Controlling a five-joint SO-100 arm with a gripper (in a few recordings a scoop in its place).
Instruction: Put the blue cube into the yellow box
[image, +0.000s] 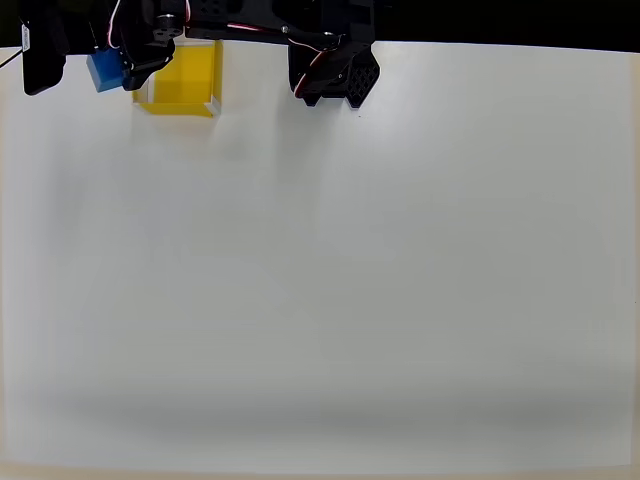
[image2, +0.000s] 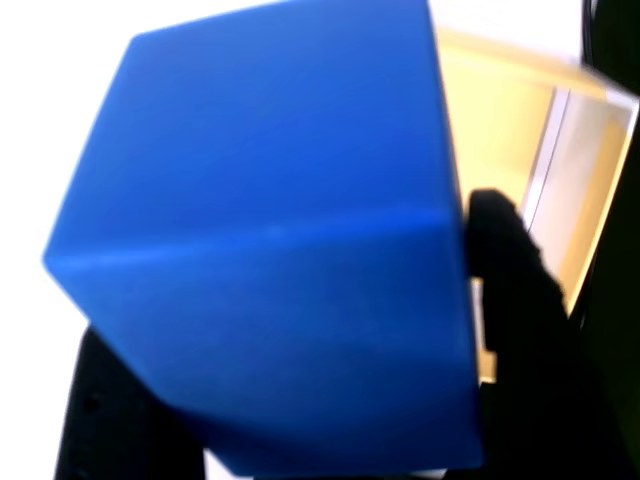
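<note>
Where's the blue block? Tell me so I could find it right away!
Look at the top left corner of the white table in the overhead view, where the black arm reaches. The yellow box sits there, and just left of it the gripper holds the blue cube. It's the only blue thing, a small solid block, while the box is open-topped and yellow.

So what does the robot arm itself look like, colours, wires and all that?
The arm is matte black plastic with blocky, angular segments. Thin red and white cables loop along its joints in the overhead view. The gripper is black too, and in the wrist view its fingers show as dark, rounded shapes. No markings are legible.
</note>
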